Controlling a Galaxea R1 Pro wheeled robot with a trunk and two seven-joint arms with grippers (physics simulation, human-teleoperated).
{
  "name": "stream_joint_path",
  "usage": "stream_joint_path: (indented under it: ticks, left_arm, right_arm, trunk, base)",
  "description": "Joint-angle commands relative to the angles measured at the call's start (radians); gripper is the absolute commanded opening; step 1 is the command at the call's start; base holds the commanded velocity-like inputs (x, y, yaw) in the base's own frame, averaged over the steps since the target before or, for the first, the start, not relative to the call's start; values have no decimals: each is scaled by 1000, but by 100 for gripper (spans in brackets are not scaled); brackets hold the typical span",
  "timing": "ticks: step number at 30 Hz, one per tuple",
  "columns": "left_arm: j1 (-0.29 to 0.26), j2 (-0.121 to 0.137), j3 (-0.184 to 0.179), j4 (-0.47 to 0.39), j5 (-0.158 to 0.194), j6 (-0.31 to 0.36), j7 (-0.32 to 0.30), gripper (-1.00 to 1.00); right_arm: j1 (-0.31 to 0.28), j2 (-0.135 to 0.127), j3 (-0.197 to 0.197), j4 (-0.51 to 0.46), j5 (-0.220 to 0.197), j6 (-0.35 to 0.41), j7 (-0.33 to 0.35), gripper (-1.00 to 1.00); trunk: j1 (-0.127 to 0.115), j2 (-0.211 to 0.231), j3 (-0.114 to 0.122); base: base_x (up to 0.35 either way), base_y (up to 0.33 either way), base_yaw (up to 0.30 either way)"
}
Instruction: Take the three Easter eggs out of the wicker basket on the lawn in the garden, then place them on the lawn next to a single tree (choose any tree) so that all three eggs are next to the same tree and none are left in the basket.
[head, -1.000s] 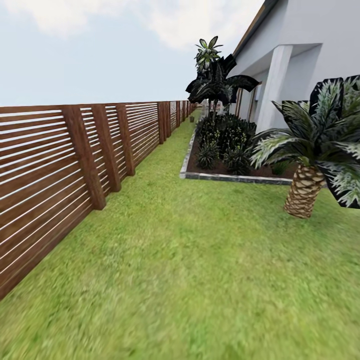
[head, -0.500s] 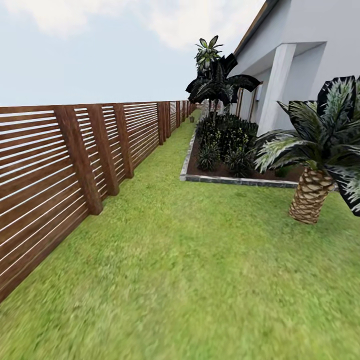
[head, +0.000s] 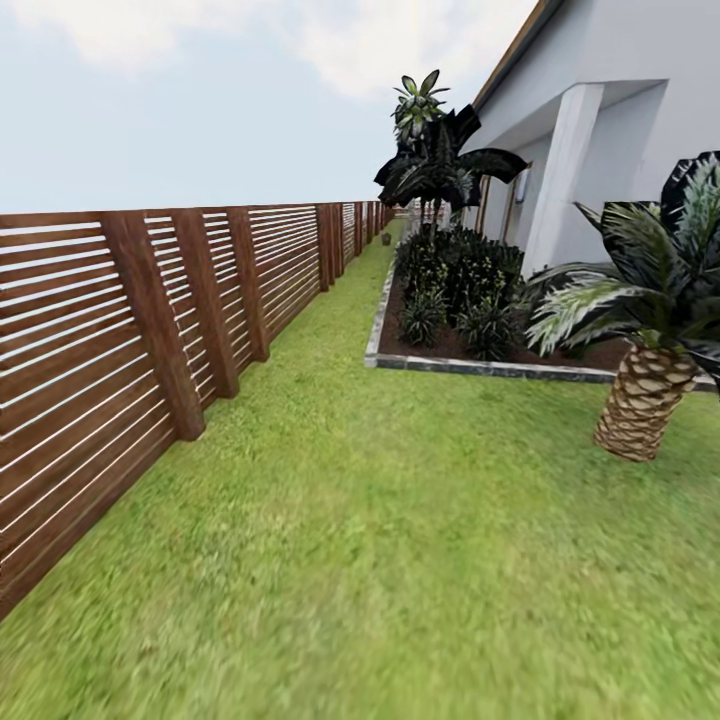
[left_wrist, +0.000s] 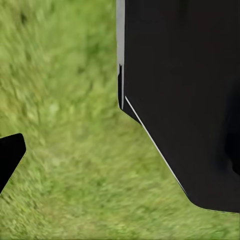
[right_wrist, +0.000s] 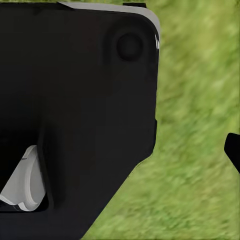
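In the left wrist view a broad matte-black body panel (left_wrist: 185, 100) is showing, flat-faced, its edge catching a thin pale line, one corner cut at a slant. In the right wrist view a black housing (right_wrist: 75, 100) with rounded corners is carrying a round recessed boss (right_wrist: 130, 46) and a light-grey curved part (right_wrist: 25, 182) set in a hollow.

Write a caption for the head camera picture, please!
Green lawn between a brown slatted fence and a short palm beside a white house.
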Motion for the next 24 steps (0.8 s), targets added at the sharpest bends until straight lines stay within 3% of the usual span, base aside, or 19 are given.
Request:
stream_joint_path:
  ticks: [1, 17, 24]
  left_arm:
    - [0, 0, 0, -1, 0, 0, 0, 100]
    - [0, 0, 0, -1, 0, 0, -1, 100]
    - [0, 0, 0, -1, 0, 0, 0, 100]
  right_arm:
    - [0, 0, 0, 0, 0, 0, 0, 100]
    - [0, 0, 0, 0, 0, 0, 0, 100]
    - [0, 0, 0, 0, 0, 0, 0, 100]
  trunk:
    - [1, -1, -1]
    - [1, -1, -1]
    - [1, -1, -1]
  base:
    - [323, 131, 187]
    - [323, 132, 277]
    - [323, 132, 71]
